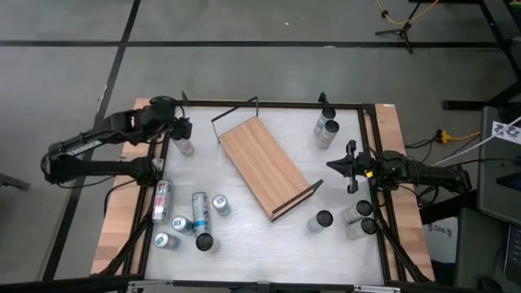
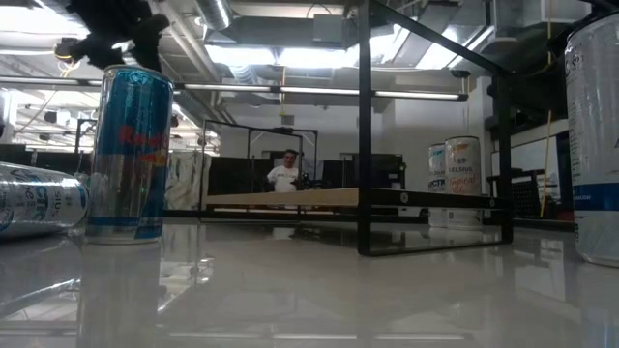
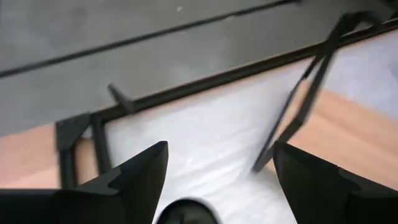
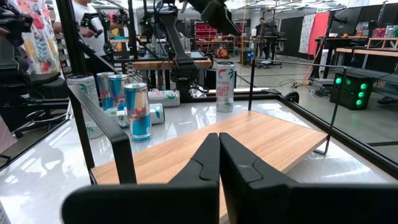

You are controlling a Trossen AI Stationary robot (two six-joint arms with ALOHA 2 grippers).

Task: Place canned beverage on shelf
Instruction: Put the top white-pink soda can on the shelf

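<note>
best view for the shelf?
High view: the whole shelf shows from above, lying diagonally mid-table with both wire end rails. Right wrist view shows its board and one rail up close; low view only its edge; left wrist view just a corner.

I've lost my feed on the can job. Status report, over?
Left gripper open over a can at the table's far left, nothing held. Right gripper shut, empty, beside the shelf. Shelf bare, nothing blocking.
</note>
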